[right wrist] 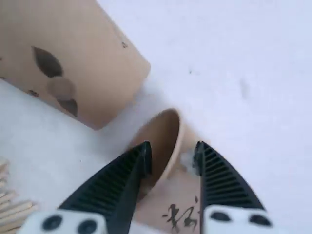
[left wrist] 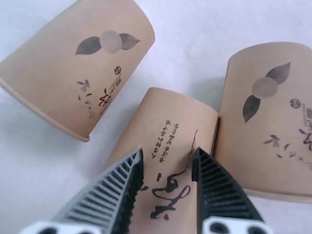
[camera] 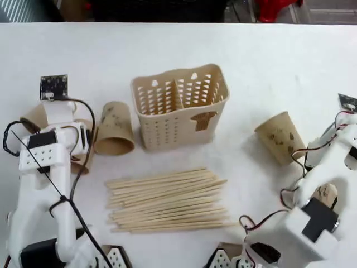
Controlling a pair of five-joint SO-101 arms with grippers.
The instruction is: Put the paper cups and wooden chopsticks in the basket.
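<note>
A white table (camera: 279, 67) runs back to a dark strip of room, where something red (camera: 273, 8) stands. The basket (camera: 178, 120) sits upright mid-table, with the chopsticks (camera: 167, 201) heaped just in front. One cup (camera: 114, 129) lies just beside the basket, and a right cup (camera: 280, 137) lies apart. The left gripper (left wrist: 168, 156), jaws partly open, hangs over a middle cup (left wrist: 175, 131). The right gripper (right wrist: 171, 151), likewise parted, straddles a near cup (right wrist: 163, 131) at its rim.

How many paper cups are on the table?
5. Three cups lie left of the basket at the left gripper; two cups lie right of it at the right gripper. More may be hidden.
</note>
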